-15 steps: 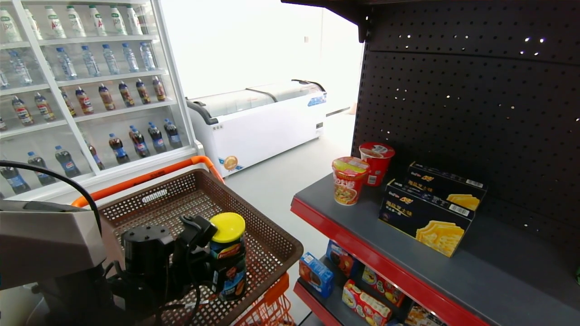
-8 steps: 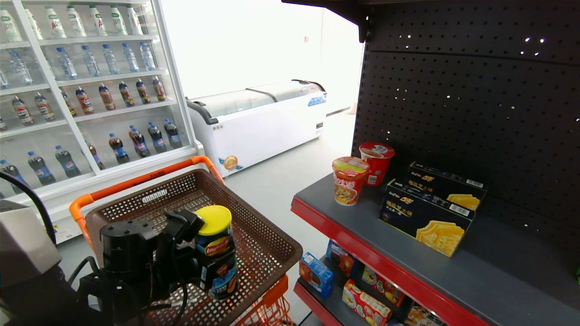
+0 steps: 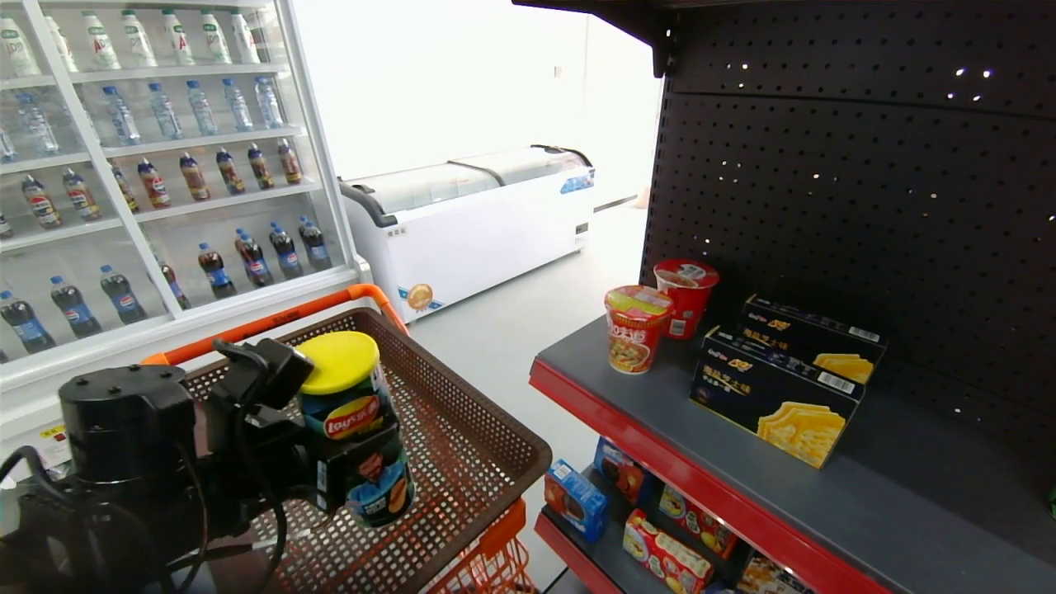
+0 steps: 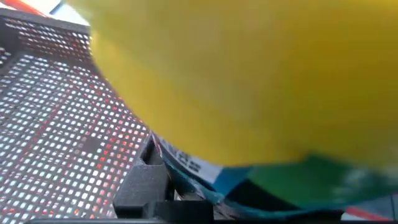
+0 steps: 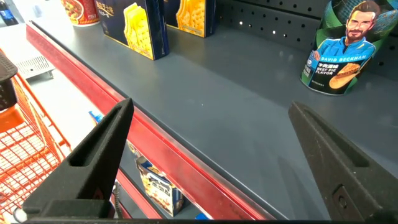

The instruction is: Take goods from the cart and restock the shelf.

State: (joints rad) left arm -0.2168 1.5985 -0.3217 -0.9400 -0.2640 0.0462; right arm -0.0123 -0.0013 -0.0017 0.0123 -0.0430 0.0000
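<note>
1 chip can [image 3: 351,412] w/ yellow lid, pinched upright in the left hand [image 3: 318,445], held above the brown cart basket [image 3: 487,437], clear of its floor. In left wrist view the lid is v. close; fingers mostly hidden behind the can. Right hand [image 5: 211,106] is spread wide, nothing between its fingers, over the front edge of the grey shelf [image 3: 907,495]. On the shelf: 2 noodle cups [image 3: 635,328], 2 dark cracker boxes [image 3: 775,396] one behind the other, 1 more can [image 5: 339,46] near the pegboard. Lower-shelf packs partly cut off, count unclear.
</note>
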